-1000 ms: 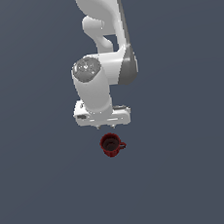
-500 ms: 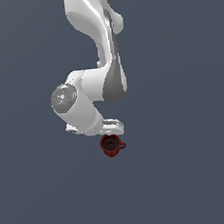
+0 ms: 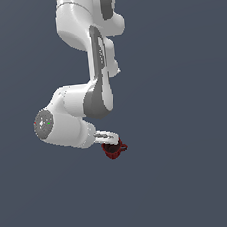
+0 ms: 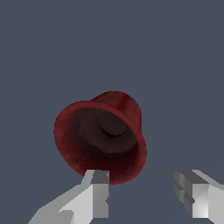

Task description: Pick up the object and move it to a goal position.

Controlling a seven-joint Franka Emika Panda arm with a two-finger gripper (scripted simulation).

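Observation:
The object, a small dark red mug (image 3: 114,149), stands on the dark grey floor with its handle toward the exterior view's right. My gripper (image 3: 109,137) hangs tilted just above it, on the exterior view's left side. In the wrist view the mug (image 4: 105,135) shows its dark interior, and its handle is hidden. My gripper (image 4: 146,194) is open and empty. One fingertip (image 4: 99,192) overlaps the mug's rim and the other stands well apart from it. Part of the mug's rim is between the fingers.
The white arm's large wrist and elbow links (image 3: 71,120) hang over the floor on the exterior view's left of the mug. Plain dark grey floor (image 3: 191,176) surrounds everything.
The arm has swung its wrist toward the exterior view's left and tilted, bringing the fingers down close beside the mug. The mug has not moved.

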